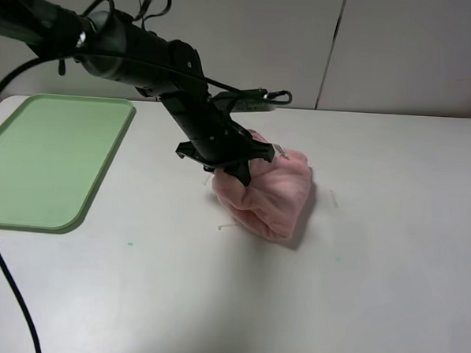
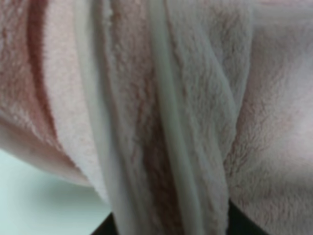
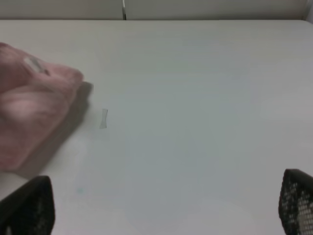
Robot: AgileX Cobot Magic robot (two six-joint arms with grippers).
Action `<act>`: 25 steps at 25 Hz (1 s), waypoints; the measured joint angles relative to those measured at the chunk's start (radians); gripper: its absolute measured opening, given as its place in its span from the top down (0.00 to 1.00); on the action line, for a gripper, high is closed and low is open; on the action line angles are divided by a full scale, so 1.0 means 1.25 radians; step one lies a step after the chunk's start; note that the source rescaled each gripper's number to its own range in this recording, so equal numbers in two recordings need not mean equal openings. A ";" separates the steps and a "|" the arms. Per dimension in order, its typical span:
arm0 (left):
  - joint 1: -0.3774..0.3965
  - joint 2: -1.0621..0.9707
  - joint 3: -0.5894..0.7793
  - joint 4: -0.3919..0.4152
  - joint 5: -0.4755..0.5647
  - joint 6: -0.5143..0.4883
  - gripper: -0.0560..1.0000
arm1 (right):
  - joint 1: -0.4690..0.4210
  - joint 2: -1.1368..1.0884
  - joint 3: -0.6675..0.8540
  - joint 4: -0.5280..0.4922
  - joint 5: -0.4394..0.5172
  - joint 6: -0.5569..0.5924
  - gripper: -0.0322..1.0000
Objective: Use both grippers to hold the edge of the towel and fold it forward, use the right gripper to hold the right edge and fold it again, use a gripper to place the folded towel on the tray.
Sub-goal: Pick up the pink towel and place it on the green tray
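Left end effector (image 1: 237, 170) clamped on folded towel (image 1: 270, 196), right end effector (image 3: 166, 208) spread wide, empty, above table (image 3: 195, 98)

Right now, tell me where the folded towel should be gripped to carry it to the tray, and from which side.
Grip the towel across its stacked layers at the top left of the bundle, coming from above, probably as the left gripper already does. The folds and hems run bunched between its fingers, so one pinch catches every layer. The tray lies to the left, on that arm's side.
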 joint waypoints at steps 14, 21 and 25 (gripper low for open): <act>0.221 -0.178 0.166 0.110 0.016 -0.001 0.79 | 0.000 0.000 0.000 0.000 0.000 0.000 0.00; 0.335 -0.195 0.175 0.173 0.051 -0.002 0.79 | 0.000 0.000 0.000 0.000 0.000 0.000 0.00; 0.386 -0.195 0.175 0.218 0.054 -0.002 0.79 | 0.000 0.000 0.000 0.000 0.000 0.000 0.00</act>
